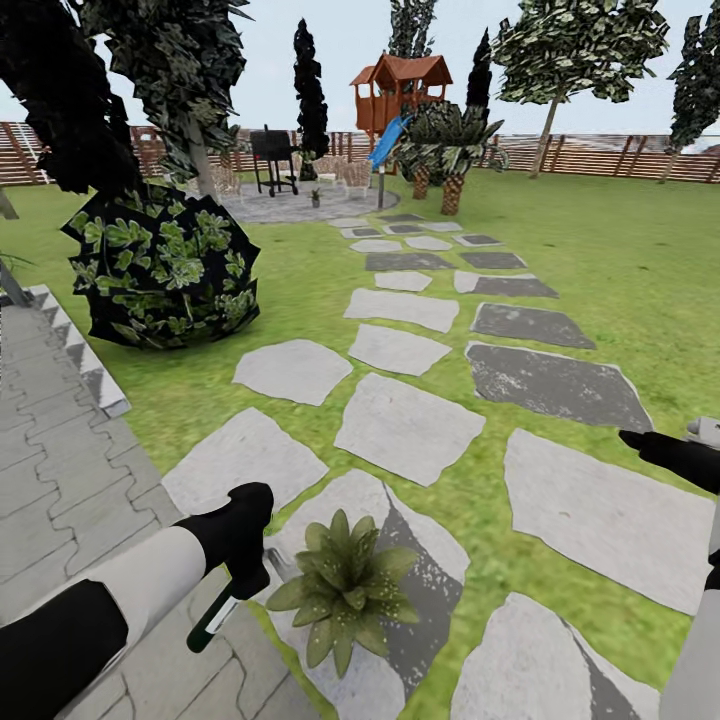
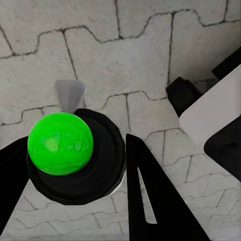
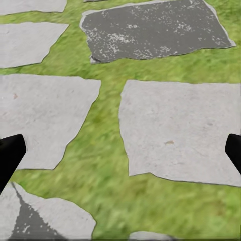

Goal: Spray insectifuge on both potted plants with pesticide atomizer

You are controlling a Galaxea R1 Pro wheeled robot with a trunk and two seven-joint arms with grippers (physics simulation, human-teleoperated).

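Beside the grey paving at the lawn's edge, the left hand is clenched around the pesticide atomizer, its dark green body slanting down below the fingers; from the left wrist camera the bottle appears end-on as a black round topped by a bright green ball between the dark fingers. One potted plant sits just beside it, among the stepping stones. Over grass and stones, the right hand hangs released, fingertips spread wide and holding nothing.

Before me, matt rough stepping stones, a glossy green ball on the atomizer's black top, slatted wooden fence beyond.
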